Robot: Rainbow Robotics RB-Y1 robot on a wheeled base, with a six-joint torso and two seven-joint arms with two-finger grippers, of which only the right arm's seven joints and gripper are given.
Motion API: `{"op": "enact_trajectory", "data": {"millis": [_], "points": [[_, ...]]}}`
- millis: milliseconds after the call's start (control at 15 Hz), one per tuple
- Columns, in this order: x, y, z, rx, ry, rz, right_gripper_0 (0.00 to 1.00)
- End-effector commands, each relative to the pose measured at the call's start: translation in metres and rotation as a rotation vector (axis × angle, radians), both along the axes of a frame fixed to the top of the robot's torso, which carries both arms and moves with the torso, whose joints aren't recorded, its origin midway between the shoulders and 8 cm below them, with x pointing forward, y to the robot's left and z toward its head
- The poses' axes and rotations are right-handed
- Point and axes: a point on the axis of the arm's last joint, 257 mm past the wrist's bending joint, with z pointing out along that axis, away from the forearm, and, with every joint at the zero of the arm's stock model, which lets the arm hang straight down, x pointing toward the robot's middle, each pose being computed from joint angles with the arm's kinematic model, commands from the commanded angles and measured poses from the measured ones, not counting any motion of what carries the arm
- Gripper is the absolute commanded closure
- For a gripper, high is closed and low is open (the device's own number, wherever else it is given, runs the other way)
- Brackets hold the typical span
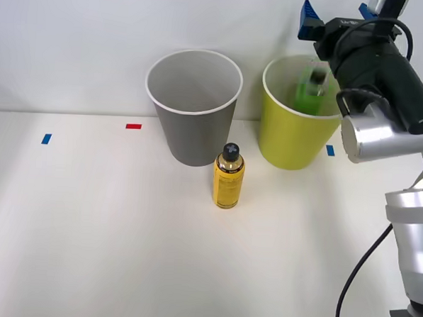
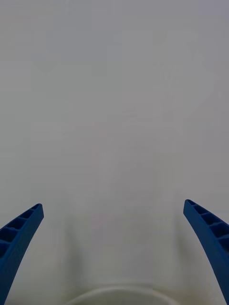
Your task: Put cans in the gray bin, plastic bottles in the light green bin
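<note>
The right end effector (image 1: 335,16) hangs above the light green bin (image 1: 290,138), fingers (image 2: 19,238) spread wide and holding nothing. The plastic bottle (image 1: 311,93) is inside that bin. The yellow can (image 1: 228,176) stands upright on the desk (image 1: 87,237), just in front of the gray bin (image 1: 191,132).

I see my gripper (image 1: 337,16) raised with its blue fingers (image 2: 19,238) spread wide. Directly below it sits the lime bin (image 1: 291,131), tall, round, tapered, white-rimmed. The green bottle (image 1: 313,91) is inside that bin, black cap up, leaning slightly. The gray bin (image 1: 191,132), same shape, stands upright to the gripper's left, just beside the lime one. The yellow can (image 1: 228,176), black-capped, stands upright on the table in front of the gray bin, lower and left of the gripper.
</note>
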Motion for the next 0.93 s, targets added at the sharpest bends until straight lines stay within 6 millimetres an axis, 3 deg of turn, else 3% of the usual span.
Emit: {"op": "enact_trajectory", "data": {"millis": [67,267,600,933], "points": [[-0.018,-0.004,-0.025,0.006,-0.058,0.026,0.0],[-0.039,-0.011,-0.044,-0.01,-0.113,0.03,0.0],[-0.08,-0.015,-0.051,-0.085,-0.139,0.014,0.0],[-0.119,-0.024,-0.081,-0.146,-0.101,-0.015,0.0]]}}
